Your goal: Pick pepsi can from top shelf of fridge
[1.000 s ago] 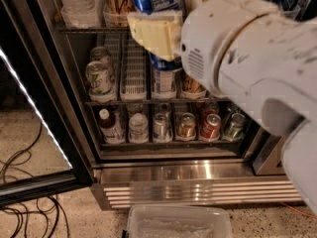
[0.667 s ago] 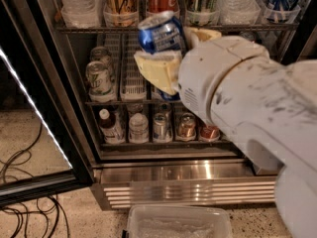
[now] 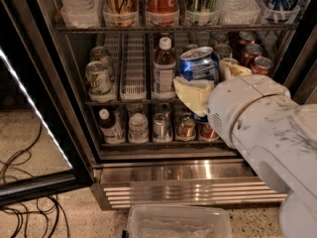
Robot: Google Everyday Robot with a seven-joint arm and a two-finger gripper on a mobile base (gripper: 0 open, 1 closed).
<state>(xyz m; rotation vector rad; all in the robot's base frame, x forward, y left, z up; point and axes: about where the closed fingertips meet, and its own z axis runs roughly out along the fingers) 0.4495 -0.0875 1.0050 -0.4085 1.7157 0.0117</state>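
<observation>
The pepsi can (image 3: 199, 63) is off the top shelf (image 3: 148, 29) and hangs free in front of the fridge's middle rack, at about 1 o'clock from the centre of the view. A second ago it was up at the shelf rail, near 12 o'clock; since then it has travelled down toward 5 o'clock, while the rows of drinks behind it have kept their places.

The end effector (image 3: 210, 81) is clenched on the can, with one cream finger (image 3: 190, 94) under its lower left side and the other (image 3: 232, 68) against its right side. The can sits a little tilted between them, silver rim uppermost. The white arm (image 3: 257, 118) reaches in from 4 o'clock.

Judging by this, the lift is done and the lowering to the middle rack is under way; what seems left is to set the can down there.

Just behind the can at 9 o'clock stands a white-capped bottle (image 3: 163, 68), and red cans (image 3: 252, 53) sit close at 3 o'clock. The open glass door (image 3: 29, 113) lies well off at 9 o'clock, and a clear plastic bin (image 3: 178, 222) sits on the floor at 6 o'clock.
</observation>
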